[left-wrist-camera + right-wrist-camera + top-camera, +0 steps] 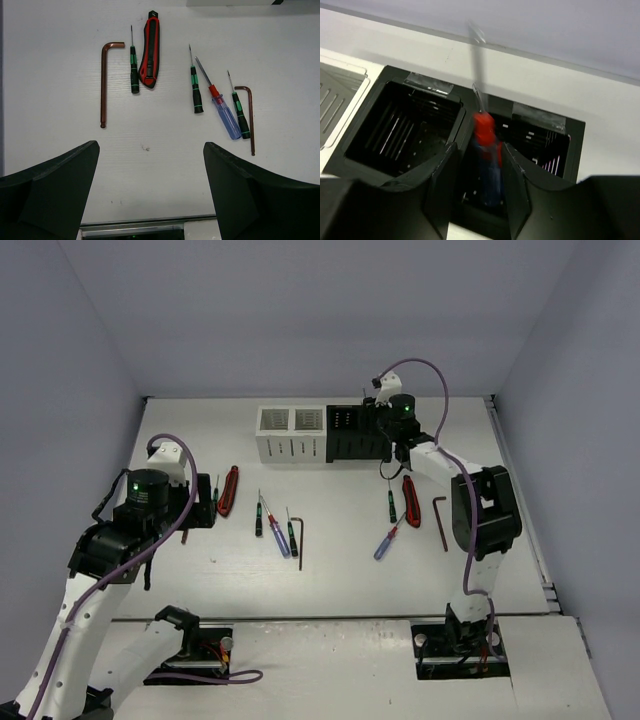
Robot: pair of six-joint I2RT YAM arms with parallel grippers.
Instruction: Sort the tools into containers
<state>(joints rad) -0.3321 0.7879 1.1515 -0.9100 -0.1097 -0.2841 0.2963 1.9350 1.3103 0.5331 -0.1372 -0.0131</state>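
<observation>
My right gripper (385,432) hangs over the black container (350,445), next to the white container (290,445). In the right wrist view its fingers (442,175) stand a little apart around a blurred red-and-blue screwdriver (485,132) that stands tip up in the black container (380,92) and looks loose. My left gripper (150,165) is open and empty above the table, near a hex key (103,85), a green screwdriver (134,75) and a red-handled tool (150,50). Several more tools lie in the middle (278,537) and on the right (410,498).
A hex key (441,520), a green screwdriver (391,502) and a blue screwdriver (386,540) lie by the right arm. The table's near edge (145,220) is just under my left gripper. The back wall stands close behind the containers.
</observation>
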